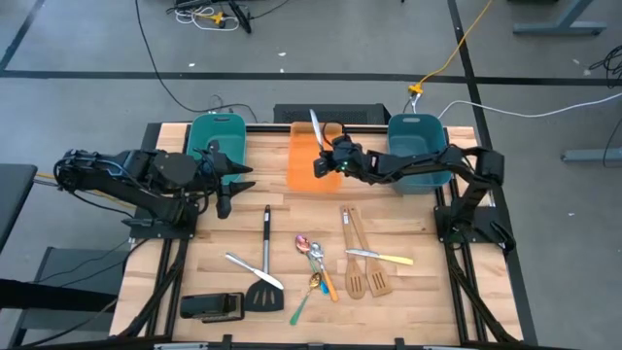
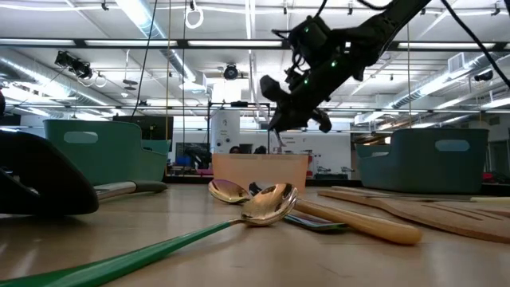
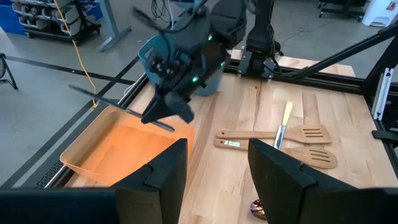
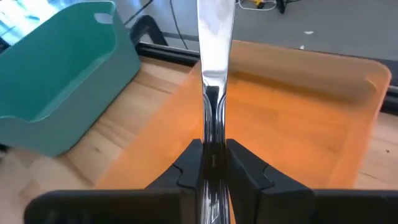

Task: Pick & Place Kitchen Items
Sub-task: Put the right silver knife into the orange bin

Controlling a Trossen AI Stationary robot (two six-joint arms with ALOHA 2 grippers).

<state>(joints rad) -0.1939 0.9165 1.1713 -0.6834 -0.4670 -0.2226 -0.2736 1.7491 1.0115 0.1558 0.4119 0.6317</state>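
Clamping one knife (image 4: 214,37) in right claw (image 1: 330,160) | left claw (image 3: 214,168) apart | two wooden spatulas (image 1: 362,258)

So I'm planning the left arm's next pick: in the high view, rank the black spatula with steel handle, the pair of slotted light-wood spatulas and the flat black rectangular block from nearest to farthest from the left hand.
1. Black spatula with steel handle: nearest, just toward the table's middle from the left hand.
2. Flat black rectangular block: at the near-left table edge.
3. Slotted light-wood spatulas: farthest, on the right half.

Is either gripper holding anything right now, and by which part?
Right gripper pinches a silver knife by its handle, over the orange bin. Left gripper holds nothing.
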